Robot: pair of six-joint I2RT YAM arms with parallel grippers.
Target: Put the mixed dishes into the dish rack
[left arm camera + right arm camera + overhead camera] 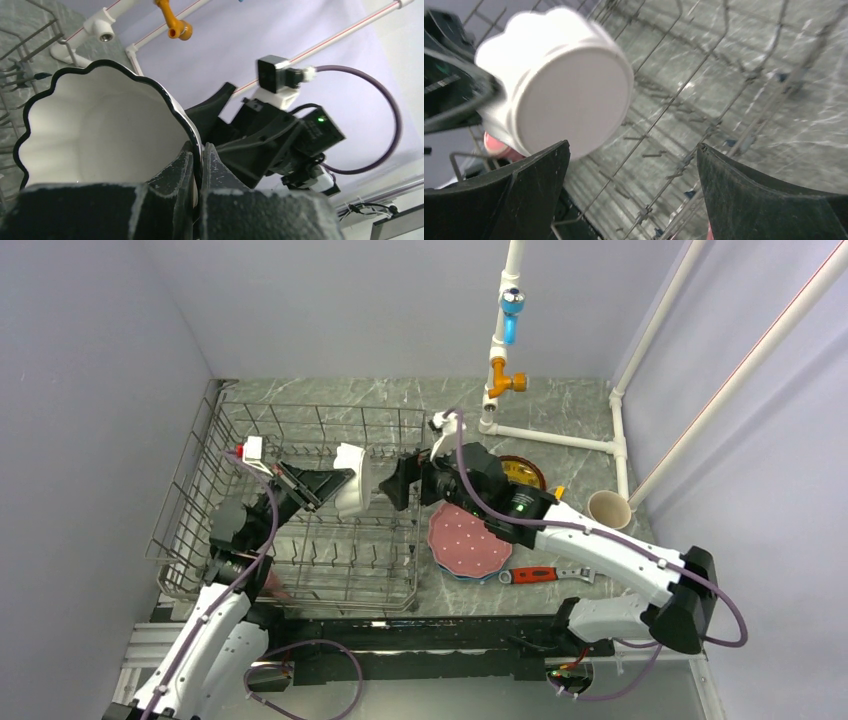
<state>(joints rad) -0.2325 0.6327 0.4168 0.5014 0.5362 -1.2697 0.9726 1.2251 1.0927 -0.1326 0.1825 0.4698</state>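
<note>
My left gripper (197, 160) is pressed together on the black-edged wavy rim of the white bowl (100, 130), holding it on its side above the rack (300, 412). My right gripper (632, 150) stands spread wide just beside the bowl's flat round base; I cannot tell whether a finger touches it. The rack is a grey wire basket with rows of upright tines. Its floor under the bowl lies open, and its right wall runs close under my right wrist. Right of that wall, on marbled grey stone, the dotted, wavy-edged pink plate (465, 538) lies on the blue plate (470, 578), which shows only as a sliver. The red-brown plate (522, 472) is half hidden behind my right arm. The cream cup (608, 508) stands well apart, near the white pipes (560, 435). Something pink below the bowl is too blurred to name.
</note>
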